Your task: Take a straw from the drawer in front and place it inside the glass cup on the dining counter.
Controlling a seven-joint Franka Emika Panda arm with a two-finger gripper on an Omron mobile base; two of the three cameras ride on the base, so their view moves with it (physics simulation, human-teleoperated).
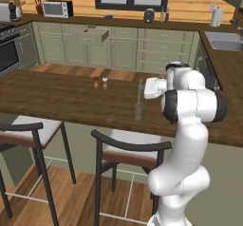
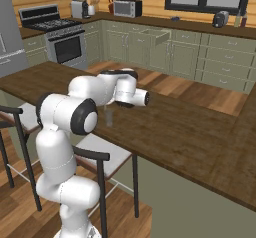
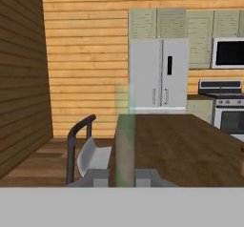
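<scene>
White and horizontal, the tool [image 1: 145,88] is clenched around the straw [image 1: 140,91], which stands upright inside the glass cup [image 1: 138,111] on the dark wood table [image 1: 61,99]. Beyond, the drawer [image 1: 93,35] hangs pulled out.

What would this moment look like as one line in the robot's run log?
gripper: shut on thin pale straw | straw: upright, over clear glass cup | cup: on dark wood-plank dining counter | sage-green drawer: open
</scene>
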